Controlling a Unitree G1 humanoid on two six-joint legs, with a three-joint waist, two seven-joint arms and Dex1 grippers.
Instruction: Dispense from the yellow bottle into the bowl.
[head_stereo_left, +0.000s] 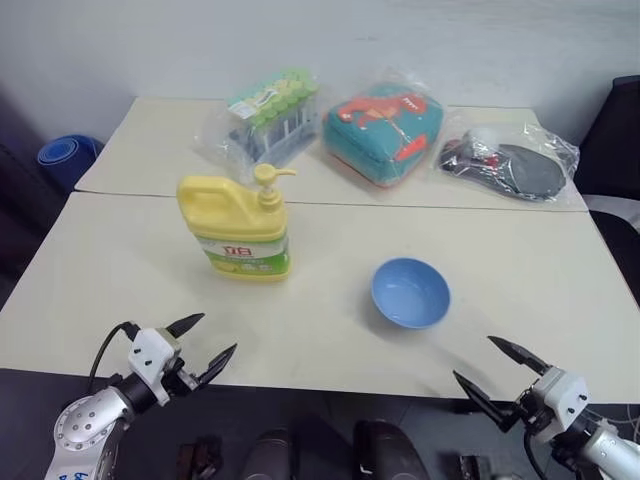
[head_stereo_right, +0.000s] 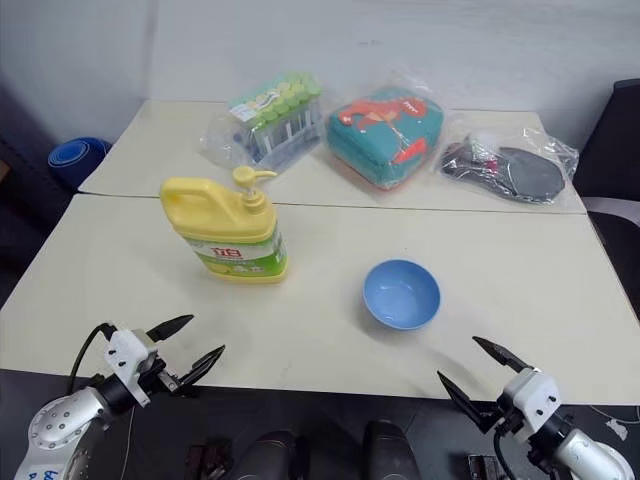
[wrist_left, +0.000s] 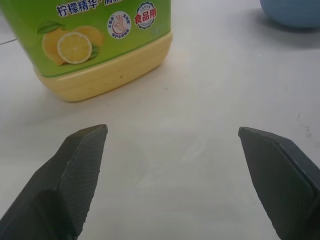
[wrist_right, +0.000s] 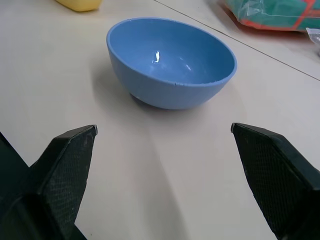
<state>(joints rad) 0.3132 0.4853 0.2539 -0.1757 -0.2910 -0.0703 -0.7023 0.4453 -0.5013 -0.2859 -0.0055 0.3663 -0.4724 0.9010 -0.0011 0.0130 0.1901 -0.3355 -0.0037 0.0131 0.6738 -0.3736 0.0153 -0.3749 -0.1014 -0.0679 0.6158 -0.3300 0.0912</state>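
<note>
One yellow bottle (head_stereo_left: 236, 226) with a single pump top; one light-blue bowl (head_stereo_left: 410, 292); one clear bag of green-capped tubes (head_stereo_left: 268, 115) — the tubes themselves are too tightly packed to count; one teal pouch (head_stereo_left: 383, 132) with red print; one clear bag of dark items (head_stereo_left: 508, 156), its contents too jumbled to number; two pale tables (head_stereo_left: 120, 270) butted edge to edge; one blue round thing (head_stereo_left: 68, 155) on the floor — and two end effectors, left (head_stereo_left: 203, 343) and right (head_stereo_left: 495, 370), each with two black fingers.

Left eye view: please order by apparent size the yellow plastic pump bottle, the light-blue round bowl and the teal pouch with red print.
1. Teal pouch and yellow bottle: alike, pouch farther, unsure.
2. Light-blue bowl: smallest.
</note>
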